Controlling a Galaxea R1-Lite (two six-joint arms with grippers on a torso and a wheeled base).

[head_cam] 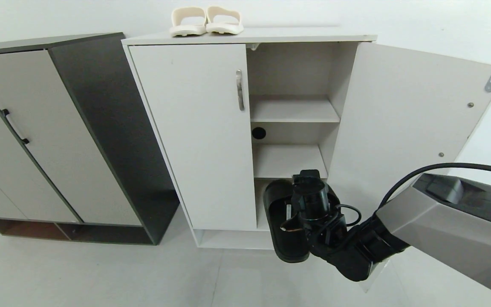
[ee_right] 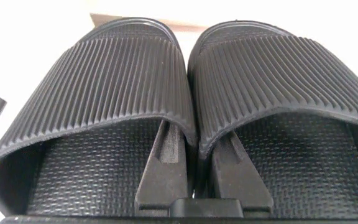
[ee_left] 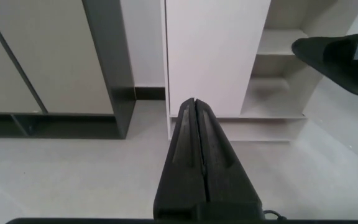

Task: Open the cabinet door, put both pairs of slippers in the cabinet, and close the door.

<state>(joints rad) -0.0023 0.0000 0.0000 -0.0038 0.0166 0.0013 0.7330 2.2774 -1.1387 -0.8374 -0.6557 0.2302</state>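
The white cabinet has its left door closed and its right door swung wide open. A beige pair of slippers lies on its top. My right gripper is shut on the black pair of slippers, held just in front of the bottom compartment. In the right wrist view, the fingers reach under the ribbed straps and pinch the inner walls of both black slippers together. My left gripper hangs shut and empty well above the floor, facing the cabinet, with the black slippers off to one side.
Two bare shelves show inside the open half, above the bottom compartment. A grey and dark cabinet with closed doors stands to the left of the white one. Pale floor lies in front of both.
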